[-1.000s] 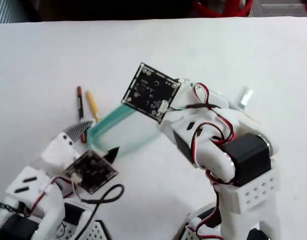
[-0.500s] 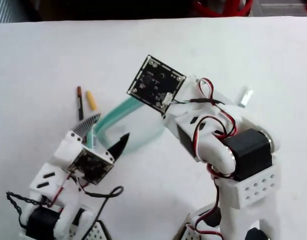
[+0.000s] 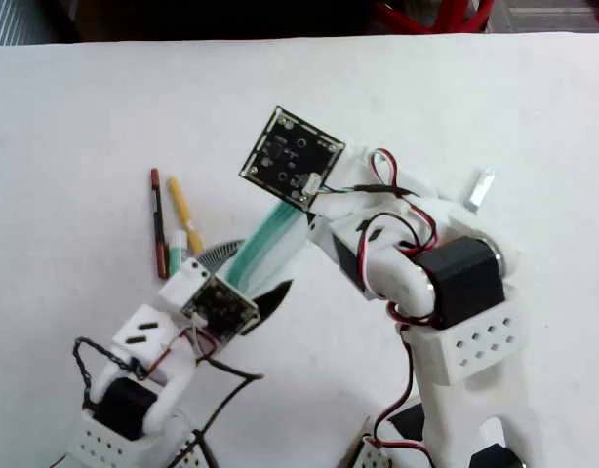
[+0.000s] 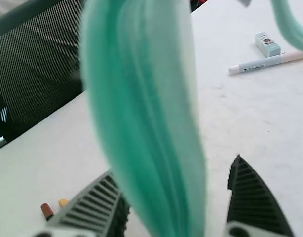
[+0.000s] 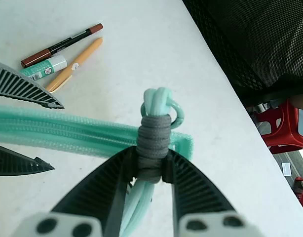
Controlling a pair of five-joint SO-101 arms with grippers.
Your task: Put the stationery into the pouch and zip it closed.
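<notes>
A teal mesh pouch (image 3: 268,239) hangs edge-on above the table between both arms. My right gripper (image 5: 152,154) is shut on the pouch's grey-wrapped zipper pull (image 5: 154,133). My left gripper (image 3: 249,271) is open, with one finger on each side of the pouch (image 4: 146,123) and not pressing it. On the table beside the left arm lie a brown marker (image 3: 158,222), a yellow pen (image 3: 182,210) and a small green-and-white tube (image 3: 175,253). Farther off lie a white pen (image 4: 270,61) and a small teal eraser (image 4: 267,43).
The right arm (image 3: 426,283) stands over the table's middle right, with a pale item (image 3: 480,185) just beyond it. A black mesh chair (image 5: 250,44) and red furniture (image 5: 284,128) stand off the table's edge. The white tabletop (image 3: 104,107) stretches to the far left.
The left arm came forward and right until its open fingers straddled the pouch. The right arm barely moved and kept holding the pouch up by its zipper end.
</notes>
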